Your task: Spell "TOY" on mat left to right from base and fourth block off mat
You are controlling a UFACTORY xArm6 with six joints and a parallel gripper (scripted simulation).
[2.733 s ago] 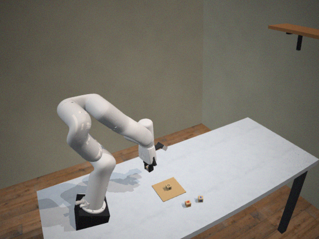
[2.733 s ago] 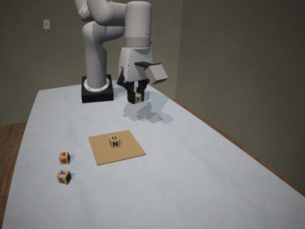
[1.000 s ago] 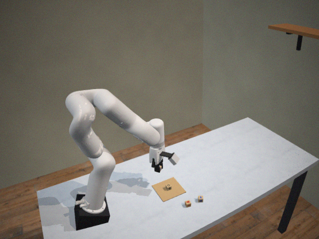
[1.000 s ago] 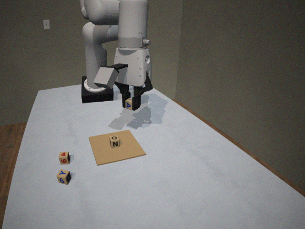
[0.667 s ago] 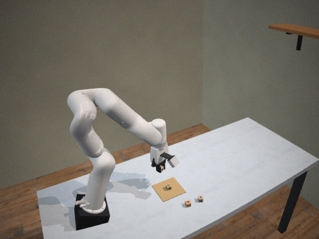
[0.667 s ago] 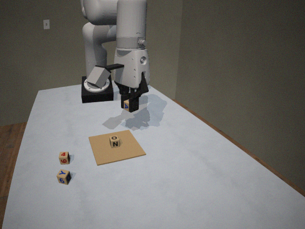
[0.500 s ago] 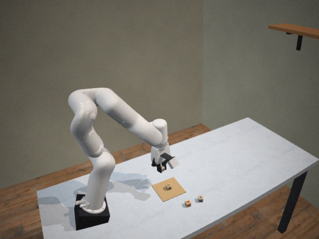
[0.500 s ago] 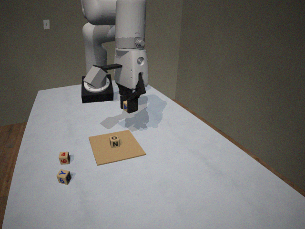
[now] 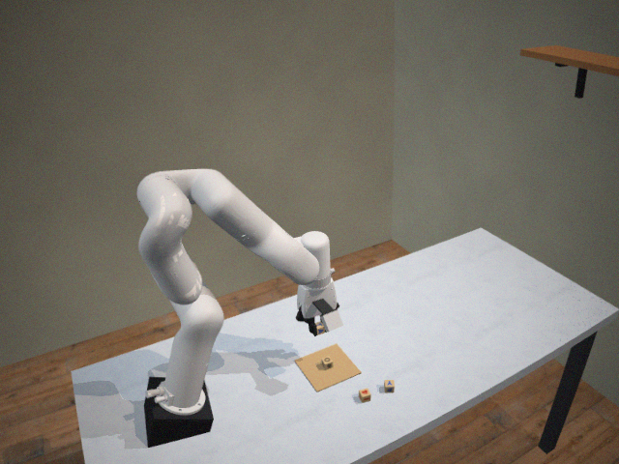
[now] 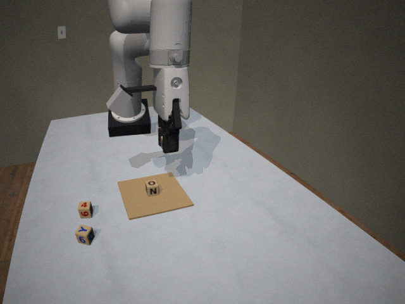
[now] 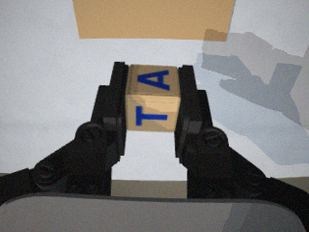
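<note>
My gripper (image 11: 152,84) is shut on a wooden block with blue letters T and A (image 11: 154,99) and holds it above the table, a little short of the mat on the robot's side; it also shows in the exterior view (image 10: 168,139) and the top view (image 9: 319,327). The tan mat (image 10: 153,197) lies flat and carries a block with a black O on top and N on its side (image 10: 152,187). A block with a blue Y on top (image 10: 85,234) and a block with a red 4 on top (image 10: 85,209) lie off the mat on the table.
The arm's black base (image 10: 129,124) stands on the table behind the gripper. The table edge (image 10: 19,209) runs close past the two loose blocks. A wooden shelf (image 9: 570,60) hangs on the far wall.
</note>
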